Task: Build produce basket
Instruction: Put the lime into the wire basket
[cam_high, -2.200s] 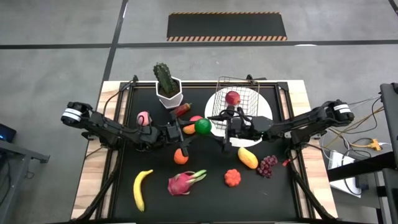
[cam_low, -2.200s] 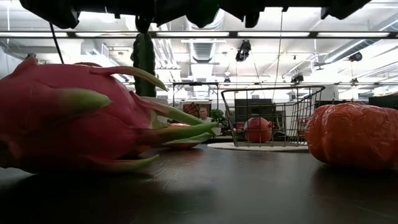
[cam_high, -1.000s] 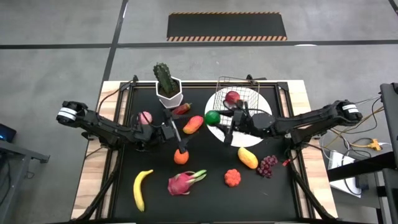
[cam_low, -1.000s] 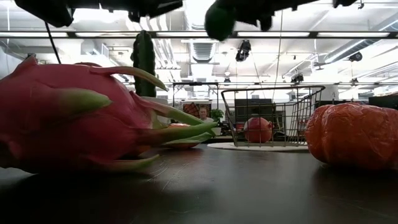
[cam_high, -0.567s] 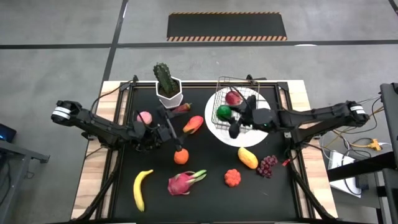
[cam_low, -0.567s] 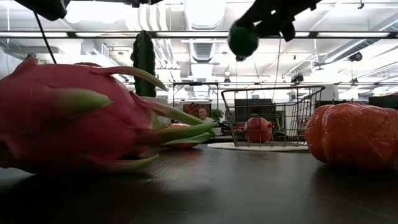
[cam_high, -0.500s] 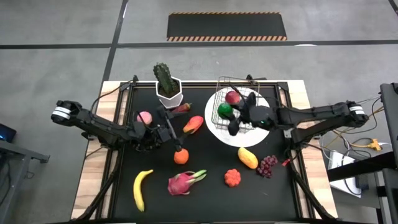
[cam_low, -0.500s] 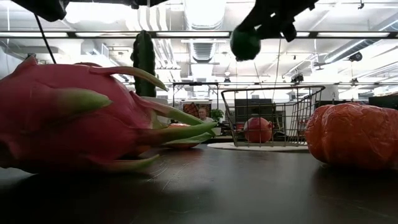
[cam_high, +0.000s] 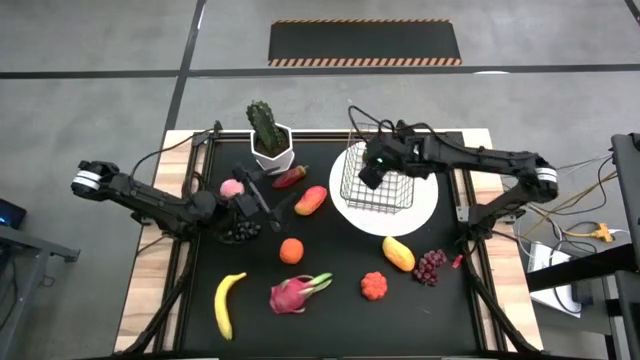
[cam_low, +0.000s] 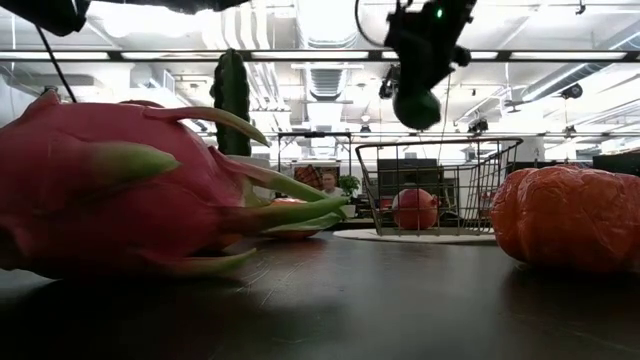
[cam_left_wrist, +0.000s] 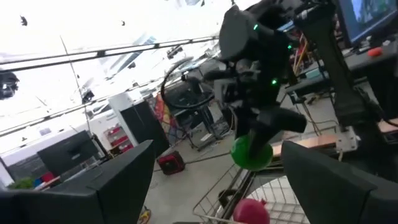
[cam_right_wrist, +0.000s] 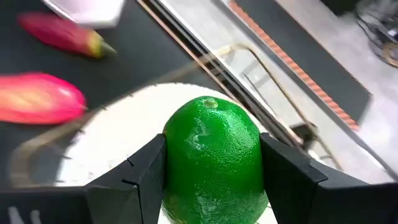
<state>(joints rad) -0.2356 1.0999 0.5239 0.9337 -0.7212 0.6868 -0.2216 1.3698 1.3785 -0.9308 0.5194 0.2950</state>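
My right gripper (cam_high: 372, 172) hangs over the wire basket (cam_high: 380, 190), shut on a green lime (cam_right_wrist: 211, 158). The lime also shows in the low view (cam_low: 417, 107) and in the left wrist view (cam_left_wrist: 251, 153). The basket stands on a round white plate (cam_high: 415, 210), and a red pomegranate (cam_low: 413, 208) lies on the basket's floor. My left gripper (cam_high: 258, 200) is open and empty, beside the pink peach (cam_high: 232, 187) at the table's left. My right gripper pinches the lime by two opposite sides (cam_right_wrist: 166, 163) between its two fingers. The fingers (cam_low: 432, 72) come from above, pointing down. The lime hangs below them, lifted clear, above the basket's rim.
A cactus in a white pot (cam_high: 268, 140) stands at the far side. On the mat lie a mango (cam_high: 311, 200), an orange (cam_high: 291, 250), a banana (cam_high: 228, 303), a dragon fruit (cam_high: 295, 293), grapes (cam_high: 430, 265) and other produce.
My right gripper has carried the lime toward the table's far and right edges, over the basket, has tipped to point down and has lowered the lime toward the rim. My left gripper has drawn back toward the table's left edge.
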